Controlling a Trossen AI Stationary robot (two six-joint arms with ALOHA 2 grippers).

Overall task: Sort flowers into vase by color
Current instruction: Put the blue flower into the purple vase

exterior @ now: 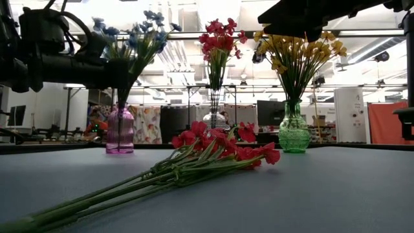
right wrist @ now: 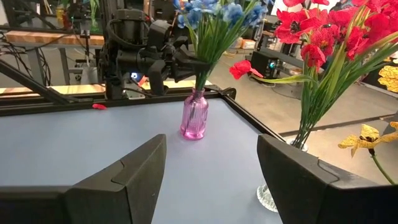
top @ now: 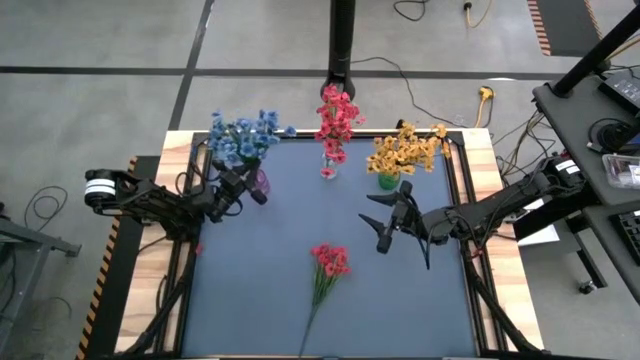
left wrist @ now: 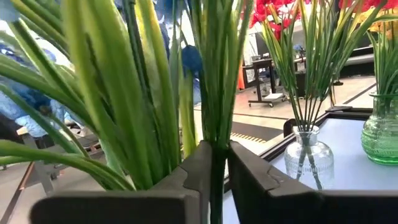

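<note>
Three vases line the far side of the worktop [top: 330, 300], each already filled by colour: blue flowers [top: 240, 137] in the pink vase [top: 260, 183] at about ten o'clock, red flowers [top: 336, 118] in the clear vase [top: 329, 166] at twelve, yellow-orange flowers [top: 405, 150] in the green vase [top: 388, 180] at about one. One red sprig [top: 326, 268] lies loose near the middle, toward six o'clock, its blossoms pointing to twelve and its stem trailing toward the near edge; judging by colour, it belongs with the reds in the clear vase, and it looks to be the last piece of sorting left.

The left hand [left wrist: 214, 168] sits at the pink vase, its fingers nearly closed around the blue stems just above the neck; whether it is gripping or letting go cannot be told. The right hand [top: 385, 225] hovers empty and spread open at about three o'clock, just in front of the green vase.

Open room is generous: the mat between the loose sprig and the vases is bare. The vases stand close to the far rim, and their blossoms spread wide, so any approach from above seems likely to brush neighbouring bouquets.
</note>
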